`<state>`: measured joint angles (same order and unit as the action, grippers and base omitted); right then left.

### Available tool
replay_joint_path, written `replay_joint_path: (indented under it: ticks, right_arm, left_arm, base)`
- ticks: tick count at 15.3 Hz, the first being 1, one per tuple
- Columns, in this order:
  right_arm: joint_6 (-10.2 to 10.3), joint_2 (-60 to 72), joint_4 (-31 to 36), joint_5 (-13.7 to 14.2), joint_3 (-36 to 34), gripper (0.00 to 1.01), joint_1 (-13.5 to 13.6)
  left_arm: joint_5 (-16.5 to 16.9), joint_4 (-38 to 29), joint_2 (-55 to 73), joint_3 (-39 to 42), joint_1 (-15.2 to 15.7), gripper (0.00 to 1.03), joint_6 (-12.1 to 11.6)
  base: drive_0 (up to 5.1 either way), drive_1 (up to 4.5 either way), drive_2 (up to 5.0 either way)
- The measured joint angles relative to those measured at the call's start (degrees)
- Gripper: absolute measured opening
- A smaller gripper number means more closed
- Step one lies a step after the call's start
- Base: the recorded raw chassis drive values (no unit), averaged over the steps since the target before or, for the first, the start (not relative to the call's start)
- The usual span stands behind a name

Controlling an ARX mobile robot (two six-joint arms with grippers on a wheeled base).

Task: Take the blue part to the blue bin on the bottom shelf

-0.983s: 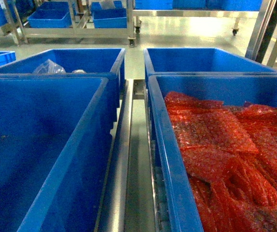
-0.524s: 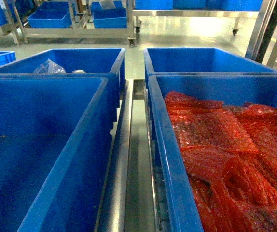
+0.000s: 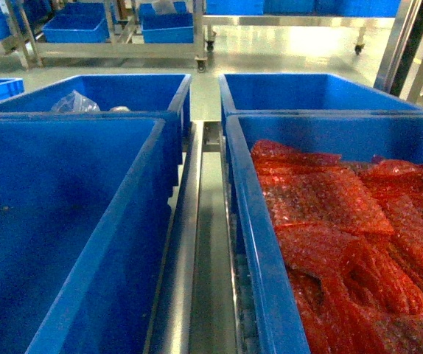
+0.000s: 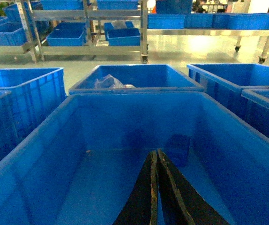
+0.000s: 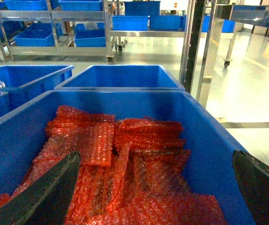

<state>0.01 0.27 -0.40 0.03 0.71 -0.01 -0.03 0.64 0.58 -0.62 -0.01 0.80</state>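
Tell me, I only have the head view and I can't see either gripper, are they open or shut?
Observer: The left gripper is shut, its fingers pressed together over the near left bin.
Operator: And the right one?
Observer: The right gripper is wide open above the red bubble-wrap bags, holding nothing.
Operator: Anything in that left bin?
Observer: The left wrist view shows a dark blue part there, to the right of the gripper tips toward the back.
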Motion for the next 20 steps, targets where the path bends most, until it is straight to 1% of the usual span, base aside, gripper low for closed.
replay_joint_path:
  ticks: [4,5,6,8,13,14,20]
  right_arm:
    - [0.0,0.0,0.13,0.0,0.0,0.98,0.0]
    - [0.0,0.0,0.13,-0.02,0.0,0.98,0.0]
    - [0.0,0.0,0.13,0.0,0.0,0.98,0.0]
    - [0.0,0.0,0.11,0.0,0.0,0.98,0.0]
    - [0.0,0.0,0.13,-0.02,0.0,0.98,0.0]
    - [0.0,0.0,0.13,0.0,0.0,0.98,0.0]
    - [0.0,0.0,0.13,-0.02,0.0,0.98,0.0]
  left_arm:
    - [0.02,-0.42,0.0,0.0,0.0,0.03,0.04]
    - [0.02,-0.42,0.0,0.0,0.0,0.13,0.0]
    - [0.02,-0.42,0.0,0.0,0.0,0.26,0.0]
    - [0.02,-0.42,0.0,0.0,0.0,0.37,0.0]
    - [0.02,-0.42,0.0,0.0,0.0,1.0,-0.04]
    - [0.02,-0.42,0.0,0.0,0.0,0.98,-0.07]
    - [0.02,-0.42,0.0,0.0,0.0,0.98,-0.07]
  base:
    - [0.0,0.0,0.0]
    - [0.0,0.0,0.0]
    - [0.0,0.0,0.0]
    - [0.0,0.0,0.0]
    - [0.0,0.0,0.0]
    - [0.0,0.0,0.0]
    - [0.0,0.0,0.0]
